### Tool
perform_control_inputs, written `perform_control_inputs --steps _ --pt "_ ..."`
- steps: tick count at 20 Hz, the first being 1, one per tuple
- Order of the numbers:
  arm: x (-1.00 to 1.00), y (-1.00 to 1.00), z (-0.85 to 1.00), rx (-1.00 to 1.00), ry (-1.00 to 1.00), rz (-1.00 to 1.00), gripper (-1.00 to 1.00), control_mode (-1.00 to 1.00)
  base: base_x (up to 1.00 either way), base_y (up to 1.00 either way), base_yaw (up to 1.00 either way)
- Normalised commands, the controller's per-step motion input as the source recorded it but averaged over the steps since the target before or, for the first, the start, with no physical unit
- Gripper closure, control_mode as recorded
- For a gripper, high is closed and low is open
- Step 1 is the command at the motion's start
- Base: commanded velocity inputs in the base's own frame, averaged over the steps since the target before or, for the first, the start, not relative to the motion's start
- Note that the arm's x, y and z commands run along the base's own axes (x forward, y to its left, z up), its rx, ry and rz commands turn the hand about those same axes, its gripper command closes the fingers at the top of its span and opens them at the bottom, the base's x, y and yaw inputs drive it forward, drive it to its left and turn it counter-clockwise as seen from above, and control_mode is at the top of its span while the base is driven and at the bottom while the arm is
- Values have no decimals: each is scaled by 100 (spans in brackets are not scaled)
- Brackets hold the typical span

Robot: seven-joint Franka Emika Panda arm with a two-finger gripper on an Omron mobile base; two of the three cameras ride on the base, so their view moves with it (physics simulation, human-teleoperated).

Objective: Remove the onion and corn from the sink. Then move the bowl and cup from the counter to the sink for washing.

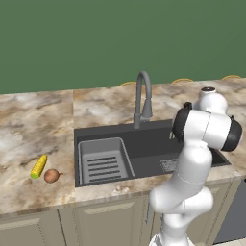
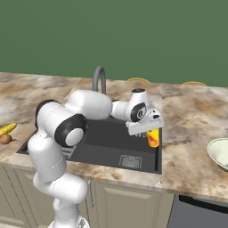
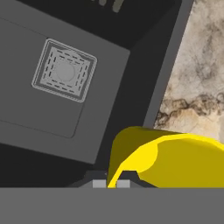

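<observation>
The gripper (image 2: pixel 151 132) is pinching the yellow cup (image 2: pixel 153 137) by its rim above the sink (image 2: pixel 111 144) edge, risking it slipping and toppling onto the counter (image 2: pixel 196 120).

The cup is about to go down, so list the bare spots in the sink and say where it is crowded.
The dark grey sink floor around the square drain grate is bare, off to the side of the small yellow cup held in the gripper. The light grey ribbed rack fills the left end. Marbled counter lies free between the sink's right rim and the cream-green bowl.
</observation>
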Motion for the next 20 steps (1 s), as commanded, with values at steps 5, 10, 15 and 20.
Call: perform_control_inputs --steps 5,10,15,20 --pt "11 24 0 0 -9 0 100 -100 0 0 0" --pt "14 21 -2 1 -9 0 100 -100 0 0 0" --pt "12 19 -10 4 -3 0 100 -100 0 0 0" --pt "15 11 -16 6 -1 0 100 -100 0 0 0"
